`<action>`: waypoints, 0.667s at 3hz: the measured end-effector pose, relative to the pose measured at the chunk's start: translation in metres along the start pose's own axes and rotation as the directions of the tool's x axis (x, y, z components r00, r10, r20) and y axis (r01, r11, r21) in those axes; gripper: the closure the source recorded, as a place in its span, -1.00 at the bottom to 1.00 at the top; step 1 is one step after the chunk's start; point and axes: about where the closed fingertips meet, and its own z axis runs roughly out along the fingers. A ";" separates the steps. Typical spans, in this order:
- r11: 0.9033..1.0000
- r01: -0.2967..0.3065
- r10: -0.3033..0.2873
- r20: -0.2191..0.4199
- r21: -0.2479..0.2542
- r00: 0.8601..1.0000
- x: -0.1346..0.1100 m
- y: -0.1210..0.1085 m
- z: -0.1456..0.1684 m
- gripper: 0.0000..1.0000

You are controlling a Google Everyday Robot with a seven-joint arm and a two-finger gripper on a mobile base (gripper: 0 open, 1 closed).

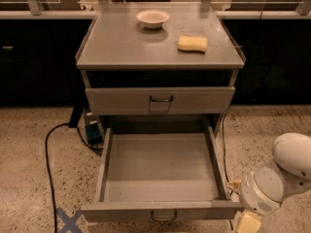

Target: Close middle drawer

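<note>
Now, gripper (248, 223): at the bottom right edge of the view, a pale cream piece cut off by the frame. Whether it is wide or narrow cannot be told.
Arm (279, 178): smooth white rounded shells, rising up and to the right of the gripper.
Middle drawer (163, 166): up and to the left of the gripper, pulled far out toward the camera. It is matte grey metal, a shallow rectangular tray with straight side walls and a bare floor. Its front right corner lies just beside the gripper; contact cannot be told.
Drawer handle (164, 217): small dark loop at the middle of the flat front, left of the gripper at about its height.
Top drawer (194, 101): farther back and higher than the gripper, shut, with a flat grey front and its own dark loop.
Cabinet top (126, 47): flat grey sheet with squared edges and a dull sheen, the surface farthest from the gripper.
Bowl (152, 18): small, round and whitish, far up and left on that top.
Sponge (192, 43): yellow block with soft corners, nearer the gripper's side, well apart from the bowl.
Floor (29, 144): speckled beige stone. An open stretch lies right of the drawer, around the gripper.
Black cable (47, 169): curves over the floor beyond the drawer's far left side.
Thin cable (224, 144): runs down beside the cabinet's right side, above the gripper.
Tape mark (68, 220): blue cross on the floor, past the drawer's left front corner.
</note>
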 end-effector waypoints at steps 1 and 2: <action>0.998 0.043 -0.044 -0.036 -0.049 0.998 0.007 0.004 0.040 -1.00; 0.991 0.108 -0.112 -0.043 -0.081 0.993 0.005 0.017 0.073 -1.00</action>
